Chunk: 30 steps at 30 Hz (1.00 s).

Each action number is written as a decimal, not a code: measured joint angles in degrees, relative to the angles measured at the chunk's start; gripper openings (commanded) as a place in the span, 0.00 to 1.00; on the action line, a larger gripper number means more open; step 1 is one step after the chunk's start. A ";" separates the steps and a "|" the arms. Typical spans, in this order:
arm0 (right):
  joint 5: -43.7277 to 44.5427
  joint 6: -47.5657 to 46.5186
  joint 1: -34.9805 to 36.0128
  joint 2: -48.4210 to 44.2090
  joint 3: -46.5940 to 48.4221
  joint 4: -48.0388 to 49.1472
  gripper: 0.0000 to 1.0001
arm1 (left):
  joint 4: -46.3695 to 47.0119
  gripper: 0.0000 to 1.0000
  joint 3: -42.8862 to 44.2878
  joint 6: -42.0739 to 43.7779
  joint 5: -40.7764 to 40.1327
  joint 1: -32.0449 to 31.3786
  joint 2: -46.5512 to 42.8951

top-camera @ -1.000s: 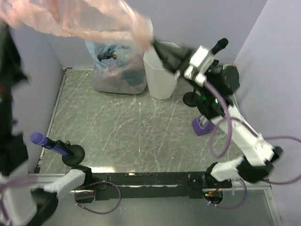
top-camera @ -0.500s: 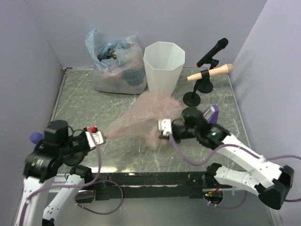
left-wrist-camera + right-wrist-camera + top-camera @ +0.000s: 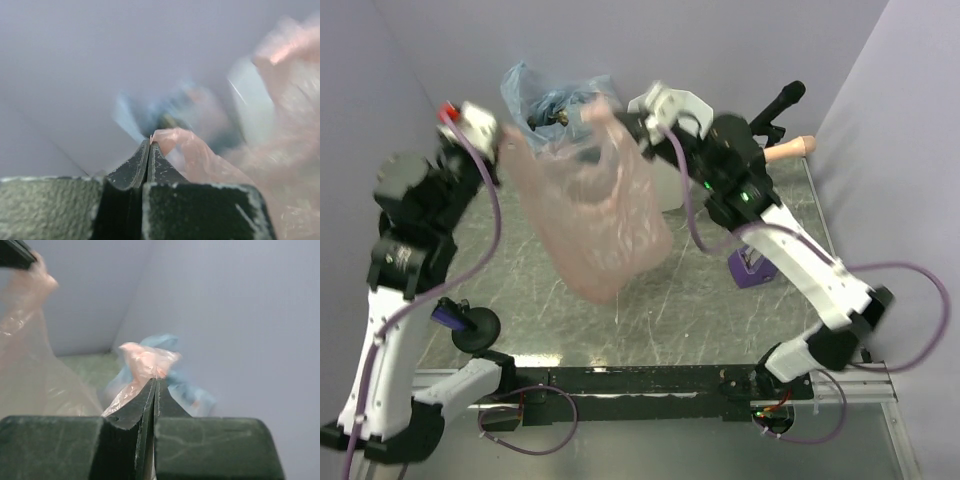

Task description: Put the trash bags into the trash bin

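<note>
A pink translucent trash bag (image 3: 592, 215) hangs in the air, stretched between both grippers. My left gripper (image 3: 503, 143) is shut on its left top corner; in the left wrist view the jaws (image 3: 150, 146) pinch the pink film (image 3: 200, 155). My right gripper (image 3: 622, 117) is shut on the right top corner, where the jaws (image 3: 156, 382) clamp a bunched pink tuft (image 3: 145, 357). The white trash bin (image 3: 667, 192) stands behind the bag and the right arm, mostly hidden.
A stuffed clear-bluish bag (image 3: 542, 92) sits at the back left. A black microphone on a stand (image 3: 780, 100) and a beige handle (image 3: 792, 148) stand at the back right. A purple block (image 3: 752, 266) is right of centre, and a purple-handled stand (image 3: 463, 323) is front left.
Half a second ago the pink bag was held low over the front of the table. Both arms have since lifted it, and it now hangs spread in front of the bin.
</note>
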 measured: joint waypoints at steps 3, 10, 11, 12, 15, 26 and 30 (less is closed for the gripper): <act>1.95 0.83 -0.13 9.14 14.95 0.55 0.00 | 3.93 0.01 14.78 -0.94 -8.00 0.07 7.65; -2.40 -4.02 6.54 13.07 37.92 11.76 0.00 | 23.12 0.02 41.31 -1.57 -6.86 0.11 13.73; -3.87 -6.36 8.28 11.06 36.68 13.90 0.00 | 25.40 0.02 42.10 -1.55 -4.94 0.11 12.85; -5.90 -9.07 10.47 7.43 32.70 16.55 0.00 | 27.76 0.01 42.71 -1.60 -2.43 0.11 11.67; -8.37 -14.29 13.20 -1.73 19.30 20.74 0.00 | 32.39 0.01 38.64 -1.31 4.94 0.11 6.88; -16.26 -34.64 6.67 -8.96 -40.00 -40.46 0.00 | -34.88 0.01 -30.14 43.15 27.63 -4.96 -9.22; -17.64 -32.37 6.93 -17.68 -44.50 -49.09 0.00 | -37.99 0.00 -31.56 36.61 30.62 -5.70 -20.37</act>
